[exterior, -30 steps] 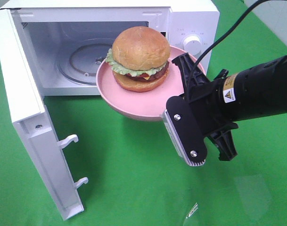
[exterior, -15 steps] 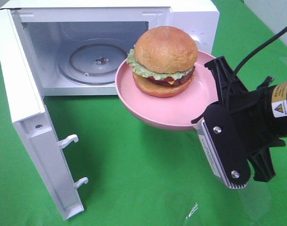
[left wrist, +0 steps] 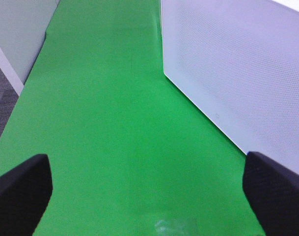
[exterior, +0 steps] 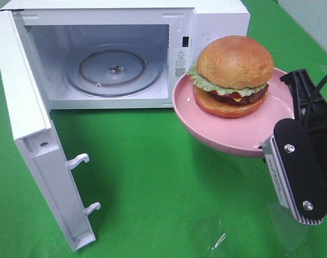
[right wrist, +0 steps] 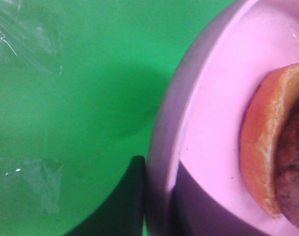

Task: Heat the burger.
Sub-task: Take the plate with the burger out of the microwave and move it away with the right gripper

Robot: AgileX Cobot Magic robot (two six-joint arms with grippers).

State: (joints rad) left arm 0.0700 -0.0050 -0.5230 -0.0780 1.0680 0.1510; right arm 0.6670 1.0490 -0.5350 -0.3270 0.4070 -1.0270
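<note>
Showing a black right gripper [exterior: 276,145] with a ribbed grey-edged finger [exterior: 295,177], 2 silver screws and a black cable; matte black left fingertips [left wrist: 21,189].

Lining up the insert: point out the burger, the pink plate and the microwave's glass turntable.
burger [exterior: 235,60], exterior high view, on the top bun.
pink plate [exterior: 217,131], exterior high view, on bare inner surface near the front rim.
glass turntable [exterior: 114,69], exterior high view, near its hub.

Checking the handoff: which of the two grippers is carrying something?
The right gripper: its jaws clamp the pink plate's rim. The left gripper stands open over bare green cloth.
</note>
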